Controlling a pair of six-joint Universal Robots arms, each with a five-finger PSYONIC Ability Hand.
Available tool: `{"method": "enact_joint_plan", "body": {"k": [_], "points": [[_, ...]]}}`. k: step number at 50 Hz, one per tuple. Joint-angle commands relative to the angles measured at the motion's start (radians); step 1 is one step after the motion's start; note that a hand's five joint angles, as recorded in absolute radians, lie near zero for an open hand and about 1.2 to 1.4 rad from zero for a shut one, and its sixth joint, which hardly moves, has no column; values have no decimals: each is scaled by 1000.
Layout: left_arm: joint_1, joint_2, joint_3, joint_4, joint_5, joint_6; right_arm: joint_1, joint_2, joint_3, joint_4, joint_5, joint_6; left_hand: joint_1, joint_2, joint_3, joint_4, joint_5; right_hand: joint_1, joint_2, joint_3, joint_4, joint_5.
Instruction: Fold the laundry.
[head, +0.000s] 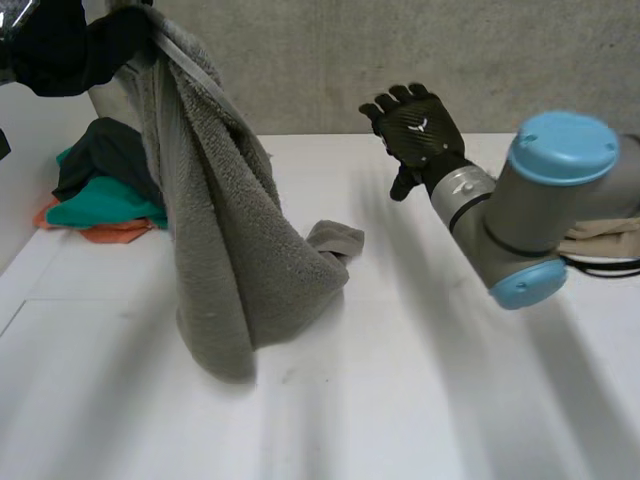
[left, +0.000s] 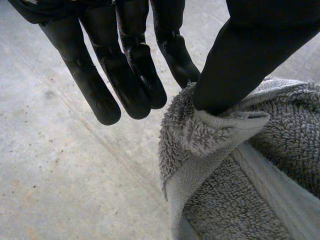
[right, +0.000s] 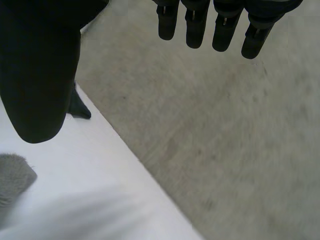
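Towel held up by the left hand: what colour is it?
The towel is plain grey, no pattern; clearest in the head view.

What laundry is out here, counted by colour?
Grey towel: 1
Dark garment: 1
Teal garment: 1
Orange garment: 1
Beige cloth: 1
Total: 5
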Motion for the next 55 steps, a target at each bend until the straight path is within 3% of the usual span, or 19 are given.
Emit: {"method": "enact_joint_plan", "body": {"k": [1, 7, 15, 16, 19, 23, 24, 26, 27, 28, 34, 42, 50, 55], "points": [[-7, 46, -35, -4, 8, -12, -7, 55, -76, 96, -297, -93, 248, 197, 203, 196, 242, -42, -30, -26, -29, -42], [-11, 91, -61, -5, 12, -20, 59, 211, -227, 276, -363, -113, 248, 197, 203, 196, 242, 16, 28, 33, 30, 16], [-8, 117, -75, -16, 15, -31, 148, 343, -262, 235, -385, -127, 248, 197, 203, 196, 242, 257, 269, 273, 271, 257], [-7, 117, -77, -17, 16, -29, 154, 351, -264, 224, -384, -119, 248, 197, 203, 196, 242, 341, 353, 358, 355, 341], [4, 114, -83, -14, 17, -31, 156, 365, -291, 179, -367, -87, 248, 197, 203, 196, 242, 1171, 1183, 1188, 1185, 1171], [44, 94, -84, -8, 23, -32, 110, 351, -377, 40, -156, -41, 248, 197, 203, 196, 242, 1173, 1186, 1190, 1187, 1173], [67, 82, -81, -1, 26, -37, 84, 323, -401, -18, -12, -13, 248, 197, 203, 196, 242, 1173, 1186, 1190, 1187, 1173], [88, 66, -77, 10, 26, -43, 55, 285, -406, -78, 117, 22, 248, 197, 203, 196, 242, 1173, 1186, 1190, 1187, 1173], [105, 50, -69, 22, 26, -51, 26, 239, -391, -136, 196, 66, 248, 197, 203, 196, 242, 1173, 1186, 1190, 1187, 1173], [113, 43, -66, 32, 25, -54, 15, 213, -376, -158, 202, 83, 248, 197, 203, 196, 242, 1173, 1186, 1190, 1187, 1173], [128, -47, -44, 104, -18, -86, -68, -17, -139, -273, 219, 157, 248, 197, 203, 196, 242, 1173, 1186, 1190, 1187, 1173], [67, -222, -81, 156, -81, -75, -141, -250, 262, -270, 210, 142, 248, 197, 203, 196, 242, 1173, 1186, 1190, 1187, 1173], [4, -484, -149, 167, -104, 1, -160, -300, 624, -209, 123, 32, 248, 197, 203, 196, 242, 1173, 1186, 1190, 1187, 1173], [-24, -595, -176, 147, -141, 97, -151, -260, 713, -109, 104, -94, 248, 197, 203, 196, 242, 1173, 1186, 1190, 1187, 1173]]}}
